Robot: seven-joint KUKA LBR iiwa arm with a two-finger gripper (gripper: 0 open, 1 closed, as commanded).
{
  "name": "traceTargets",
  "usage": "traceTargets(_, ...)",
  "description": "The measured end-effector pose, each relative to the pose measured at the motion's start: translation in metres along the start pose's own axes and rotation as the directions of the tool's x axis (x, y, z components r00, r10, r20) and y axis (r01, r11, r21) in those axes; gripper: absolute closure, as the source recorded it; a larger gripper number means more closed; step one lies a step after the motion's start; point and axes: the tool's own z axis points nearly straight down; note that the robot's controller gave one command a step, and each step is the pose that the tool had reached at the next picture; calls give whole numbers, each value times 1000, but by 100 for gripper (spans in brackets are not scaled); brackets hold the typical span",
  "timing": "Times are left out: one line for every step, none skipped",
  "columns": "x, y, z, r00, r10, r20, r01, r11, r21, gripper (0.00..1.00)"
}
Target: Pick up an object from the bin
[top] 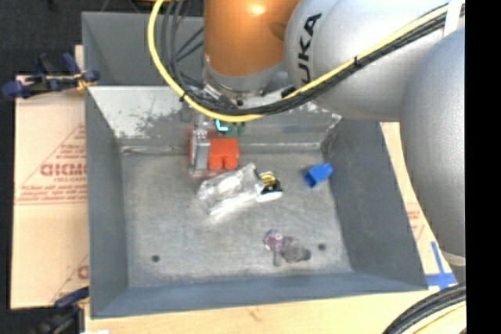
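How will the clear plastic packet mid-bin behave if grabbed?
The clear plastic packet looks crinkled and glossy, so probably floppy and slippery. It seems thin, likely light, though the yellow-black piece at its end may weigh that side down.

The left half of the bin (149,215) floor lies bare. Far middle is crowded: the arm (250,19) hangs over an orange block (225,155) and a clear packet (231,193) (just beside each other). A blue piece (318,175) and purple bit (279,244) dot the right, well apart.
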Motion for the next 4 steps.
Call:
traceTargets(17,-69,79,994,-110,0,110,994,5,0)
traceTargets(30,-109,175,929,-370,6,370,929,4,0)
traceTargets(28,-107,172,930,-368,11,368,930,2,100)
traceTargets(91,-92,-4,861,-509,8,509,861,6,100)
